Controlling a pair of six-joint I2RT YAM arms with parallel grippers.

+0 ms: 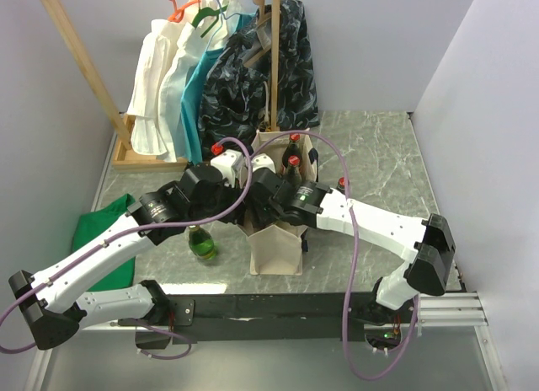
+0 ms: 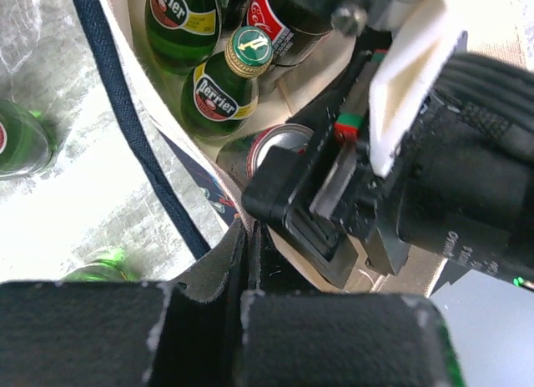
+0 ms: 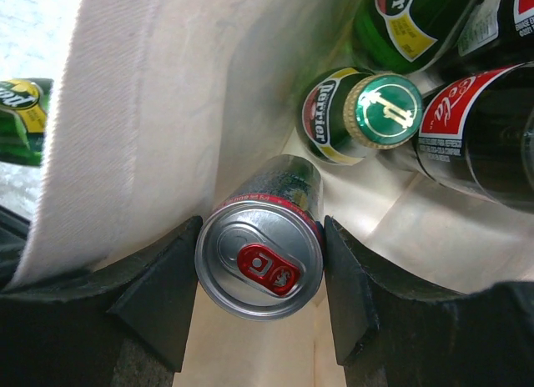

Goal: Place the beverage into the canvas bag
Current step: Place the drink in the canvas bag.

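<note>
Far left, at the table edge: a green cloth, bunched. Behind it stands a wooden rack with hung garments, white, teal and dark patterned.

Green bottle stands upright on the table just left of the bag, outside it and under the left arm. A red cap shows behind that arm's wrist; the bottle below it is hidden.

Left gripper: jaws pressed tight together, with the bag's navy-trimmed rim running in between the fingertips at the left wall.

The bag stands upright at centre, near the front edge, with both wrists crowded over its mouth.

Inside the bag it is crowded:
- A Perrier bottle with a gold-green cap leans in the middle.
- A second Perrier sits beyond it.
- A Coke bottle lies against the far right side.

Right gripper: jaws partway apart, with a pad flat on each side of the can. It holds the can with the lid and red tab facing the wrist camera.

The can is inside the bag's mouth, close against the left canvas wall and just beside the leaning Perrier. Cannot tell whether its base touches the bottom.

From the left wrist, the right gripper's black body covers most of the can and the bag's right half.

Right of the bag a second red cap peeks out beside the right arm. Beyond it is grey marbled tabletop.
</note>
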